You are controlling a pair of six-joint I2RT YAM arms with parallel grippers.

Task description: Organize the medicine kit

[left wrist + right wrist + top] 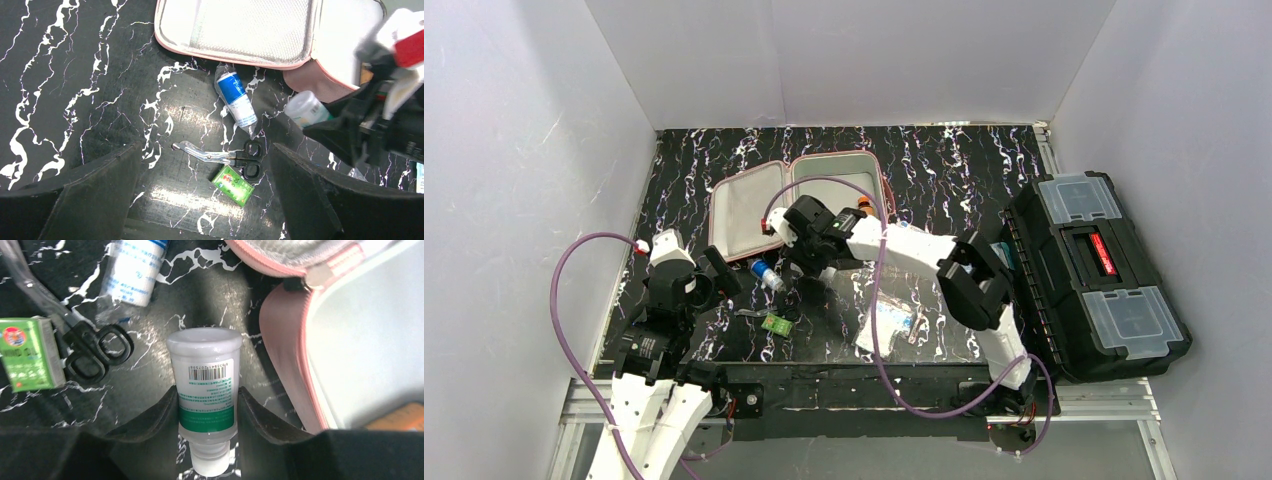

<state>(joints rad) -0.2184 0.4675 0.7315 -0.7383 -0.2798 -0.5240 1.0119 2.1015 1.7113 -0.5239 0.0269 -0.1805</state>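
Kit [744, 205] lies unzipped and flat at the back of the desk, ready for loading. Right tool [207, 405] is pinching a white bottle [205, 365] beside its rim, probably headed in. Left tool [205, 165] hangs spread wide over scissors [235, 157]. Bottle has a barcode, green box [232, 186] reads "OIL".

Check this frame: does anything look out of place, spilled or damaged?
Nothing spilled or broken. The tube, scissors and green box lie loose on the table outside the open medicine kit, and the right fingers grip a white bottle.
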